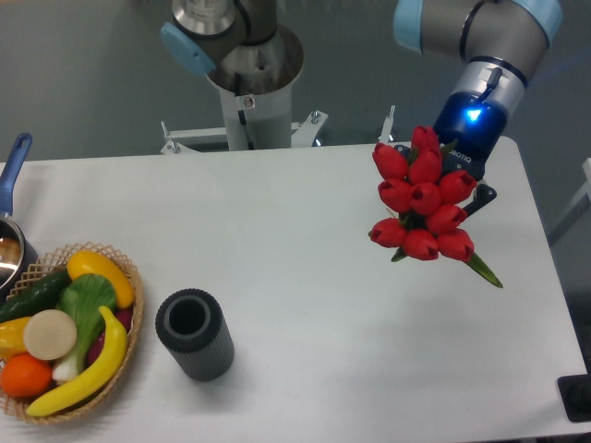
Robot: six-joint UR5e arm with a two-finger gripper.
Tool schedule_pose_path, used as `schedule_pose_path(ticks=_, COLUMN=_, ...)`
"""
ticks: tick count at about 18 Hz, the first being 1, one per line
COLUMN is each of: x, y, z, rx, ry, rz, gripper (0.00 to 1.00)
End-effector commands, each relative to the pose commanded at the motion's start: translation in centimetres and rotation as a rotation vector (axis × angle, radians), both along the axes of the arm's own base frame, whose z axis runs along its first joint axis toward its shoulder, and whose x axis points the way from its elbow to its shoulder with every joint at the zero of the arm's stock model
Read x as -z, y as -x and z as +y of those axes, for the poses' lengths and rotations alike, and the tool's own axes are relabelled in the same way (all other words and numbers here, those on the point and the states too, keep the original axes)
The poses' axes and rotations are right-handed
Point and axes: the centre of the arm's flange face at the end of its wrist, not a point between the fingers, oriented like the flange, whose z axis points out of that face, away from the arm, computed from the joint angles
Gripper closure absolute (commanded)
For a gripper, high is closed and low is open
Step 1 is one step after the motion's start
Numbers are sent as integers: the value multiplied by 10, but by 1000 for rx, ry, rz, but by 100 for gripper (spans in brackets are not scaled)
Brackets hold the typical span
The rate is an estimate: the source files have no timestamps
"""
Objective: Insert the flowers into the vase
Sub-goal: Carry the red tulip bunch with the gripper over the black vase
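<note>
The flowers (421, 205), a bunch of red tulip buds with green leaves, hang in the air over the right part of the table, buds facing the camera. My gripper (459, 181) sits behind the bunch, shut on its stems; the fingers are mostly hidden by the buds. A blue light glows on the wrist above it. The vase (193, 333), a dark grey ribbed cylinder with an open round mouth, stands near the front left of the table, far to the left of and below the flowers.
A wicker basket (130, 351) with a banana, green vegetables and other fruit sits at the front left, just left of the vase. A blue-handled metal pot (11, 226) is at the left edge. The arm's base (251, 78) stands behind the table.
</note>
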Motion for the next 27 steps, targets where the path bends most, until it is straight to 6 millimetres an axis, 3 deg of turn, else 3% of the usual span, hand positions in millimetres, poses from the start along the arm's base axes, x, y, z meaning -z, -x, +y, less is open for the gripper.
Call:
schedule_pose_path(ticks=4, x=3, y=-14, z=30, rx=64, ry=-34, rz=52, gripper=76)
schedule_pose_path(ticks=7, x=4, y=-21, z=50, rx=151, ry=-186, rz=22, gripper=77)
schedule_pose_path(ticks=14, x=0, y=-69, z=84, rx=303, ry=-412, rz=-32, gripper=79)
schedule_pose_path(ticks=23, x=-2, y=-125, z=130, rx=425, ry=-434, rz=-43, gripper=78)
schedule_pose_path(ticks=27, x=2, y=-141, z=145, rx=459, ry=-431, rz=-58, gripper=78)
